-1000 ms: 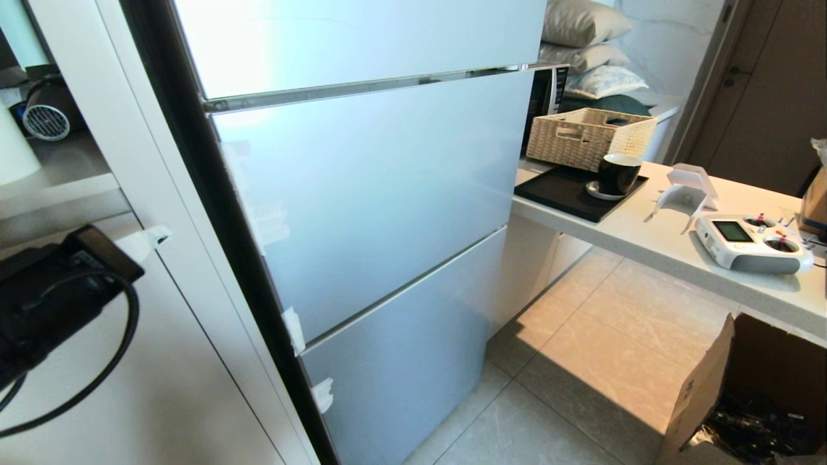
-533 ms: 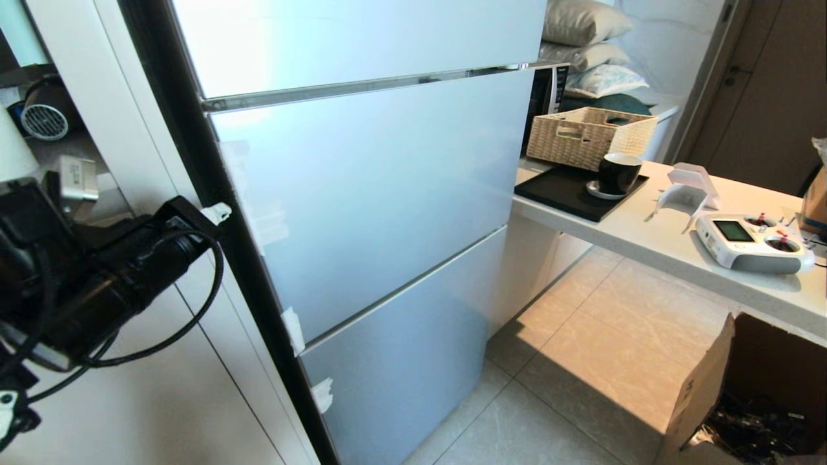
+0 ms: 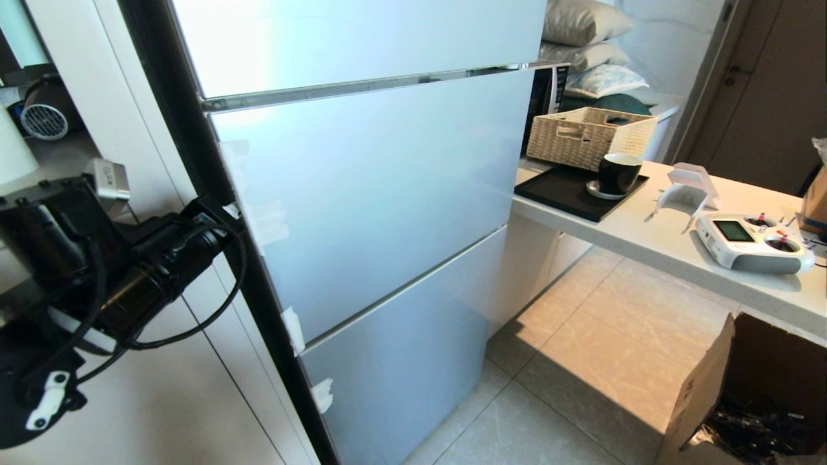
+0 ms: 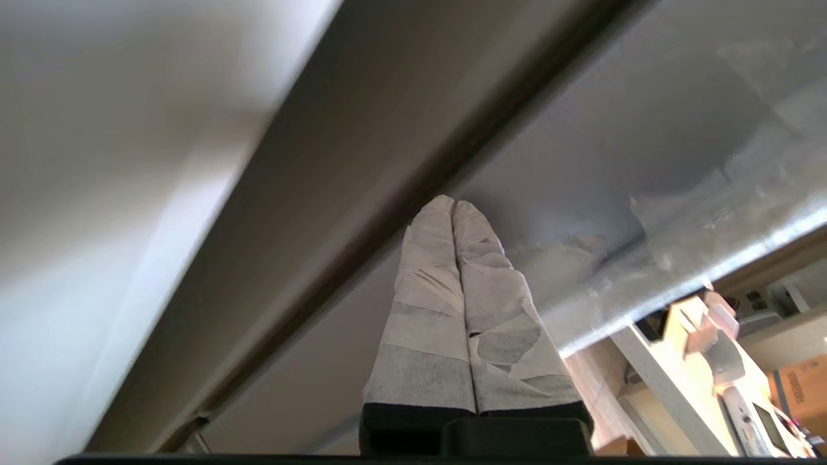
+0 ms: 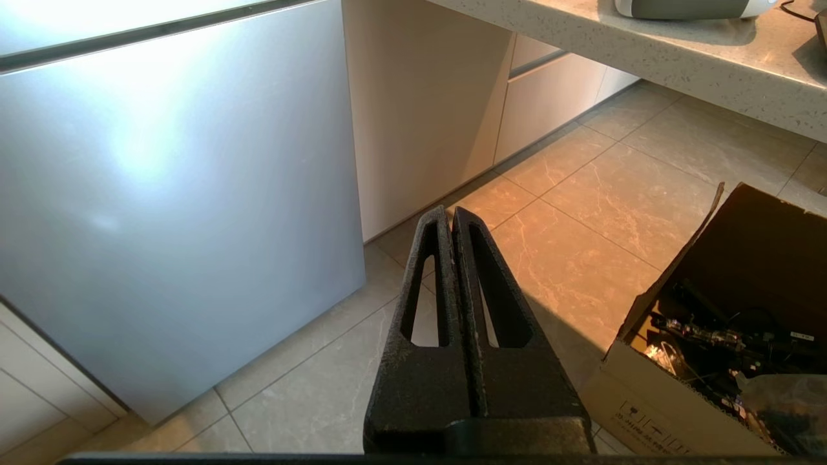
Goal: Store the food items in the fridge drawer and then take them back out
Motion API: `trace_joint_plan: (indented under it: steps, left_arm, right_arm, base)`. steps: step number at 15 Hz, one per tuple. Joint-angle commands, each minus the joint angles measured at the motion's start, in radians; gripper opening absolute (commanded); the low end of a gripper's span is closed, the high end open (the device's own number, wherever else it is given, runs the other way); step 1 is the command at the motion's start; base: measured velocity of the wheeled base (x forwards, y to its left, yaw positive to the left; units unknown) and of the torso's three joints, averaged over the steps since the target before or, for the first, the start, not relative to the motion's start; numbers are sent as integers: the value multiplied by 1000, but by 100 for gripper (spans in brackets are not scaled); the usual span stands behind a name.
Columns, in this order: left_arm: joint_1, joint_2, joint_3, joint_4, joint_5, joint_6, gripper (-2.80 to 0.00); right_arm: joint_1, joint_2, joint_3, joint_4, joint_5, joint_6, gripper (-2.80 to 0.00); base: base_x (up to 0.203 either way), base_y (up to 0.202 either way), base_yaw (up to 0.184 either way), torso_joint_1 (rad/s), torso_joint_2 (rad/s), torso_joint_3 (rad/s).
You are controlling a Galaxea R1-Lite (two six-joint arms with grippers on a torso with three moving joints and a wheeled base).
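fridge [image 3: 362,194]: all 3 doors shut, so no drawer or toy food on show
surface [image 3: 652,239]: off to the right, basket, mug, remote on it
left tool [image 4: 453,205]: taped fingers pinched together, tip right at the fridge's dark left edge
right tool [image 5: 451,216]: closed too, over the floor

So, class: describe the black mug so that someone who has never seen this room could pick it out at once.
Start at the tall silver fridge and look right to the pale counter beside it. At the counter's fridge end lies a flat black tray in front of a woven basket. The black mug stands on a small saucer at the tray's right edge, the only dark, glossy, round thing there.
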Motion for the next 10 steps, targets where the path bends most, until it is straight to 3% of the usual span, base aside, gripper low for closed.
trace_joint_plan:
  steps: [1,6,10]
  left_arm:
    - [-29,-24,13,-5,0,-17,-280]
    - [-73,-36,36,-3,-11,-45,-280]
    - [-111,-37,53,-3,-68,-68,-280]
  right_arm:
    - [0,1,0,0,0,0,-280]
    - [0,1,0,0,0,0,-280]
    - [0,1,0,0,0,0,-280]
  base:
    - [0,0,0,0,0,0]
    - [0,0,0,0,0,0]
    - [0,0,0,0,0,0]
